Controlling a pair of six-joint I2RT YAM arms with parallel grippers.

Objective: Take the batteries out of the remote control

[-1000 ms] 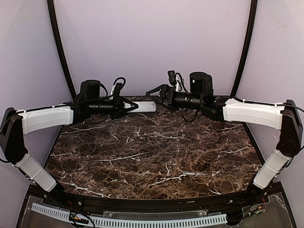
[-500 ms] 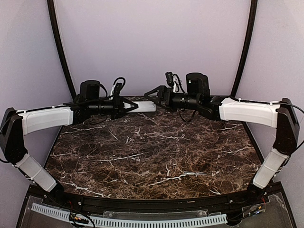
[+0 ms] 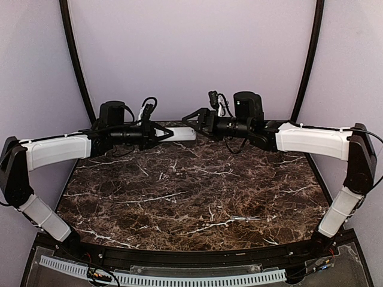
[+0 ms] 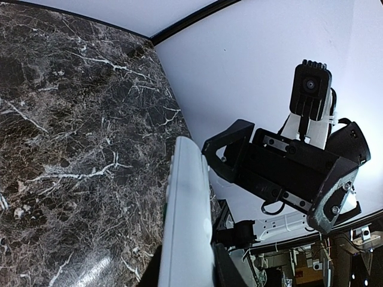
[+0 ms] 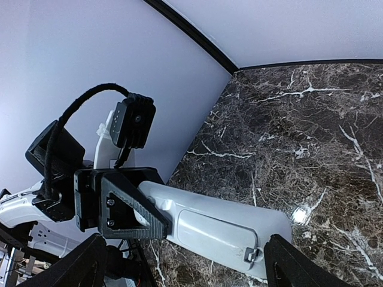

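Smooth white remote control point(image 3: 182, 134) — dark veined table point(image 3: 191, 197).

**Veined dark stone bench, seen from above**
The glossy brown-black marble-patterned bench point(image 3: 191, 191) is streaked all over with thin white veins. It is widest at its curved black front rim point(image 3: 197, 258) and narrows toward the pale lavender back wall point(image 3: 191, 54). In both wrist views a bright patch of glare sits on its polished surface.
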